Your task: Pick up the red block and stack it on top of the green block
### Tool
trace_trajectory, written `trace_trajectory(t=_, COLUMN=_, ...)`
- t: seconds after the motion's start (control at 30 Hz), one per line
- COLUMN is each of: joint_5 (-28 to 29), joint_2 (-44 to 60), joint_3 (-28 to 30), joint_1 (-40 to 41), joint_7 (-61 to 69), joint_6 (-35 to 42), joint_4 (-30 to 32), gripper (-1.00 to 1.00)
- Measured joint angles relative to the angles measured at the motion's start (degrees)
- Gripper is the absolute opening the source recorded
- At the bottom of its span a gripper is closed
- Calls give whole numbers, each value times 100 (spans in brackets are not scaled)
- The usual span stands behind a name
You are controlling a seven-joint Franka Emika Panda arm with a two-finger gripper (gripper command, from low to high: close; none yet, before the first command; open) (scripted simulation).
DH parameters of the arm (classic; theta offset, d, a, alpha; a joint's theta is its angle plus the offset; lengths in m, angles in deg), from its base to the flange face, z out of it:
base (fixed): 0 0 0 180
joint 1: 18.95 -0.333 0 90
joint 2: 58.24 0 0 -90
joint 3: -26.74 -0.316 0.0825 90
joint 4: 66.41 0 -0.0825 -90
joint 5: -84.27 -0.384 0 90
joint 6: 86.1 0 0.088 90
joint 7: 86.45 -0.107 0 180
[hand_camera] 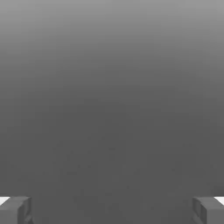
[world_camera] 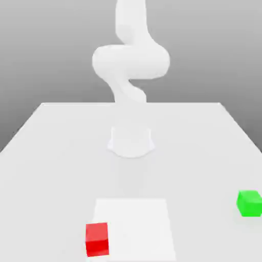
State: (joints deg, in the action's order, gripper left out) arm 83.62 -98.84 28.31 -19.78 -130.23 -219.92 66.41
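The red block (world_camera: 97, 239) is a small bright red cube resting on the white table near its front edge, toward the exterior view's left. The green block (world_camera: 249, 202) is a cube of about the same size, standing on the table far off at the exterior view's right. The two cubes are well apart. In the hand view my gripper (hand_camera: 112, 212) is open, its grey fingertips (hand_camera: 15, 211) spread wide with only a plain grey background between them. The white arm (world_camera: 130, 61) rises from its base and curls upward out of the exterior view.
The arm's round base (world_camera: 131, 142) stands at the middle of the white table (world_camera: 61, 143). A brighter white square patch (world_camera: 138, 225) lies flat on the table, right beside the red block.
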Motion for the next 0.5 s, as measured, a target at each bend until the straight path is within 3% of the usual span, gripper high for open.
trace_trajectory(t=0.5, joint_5=-479, joint_2=3157, joint_3=711, joint_1=-253, joint_7=1305, joint_6=-1224, joint_4=629, gripper=0)
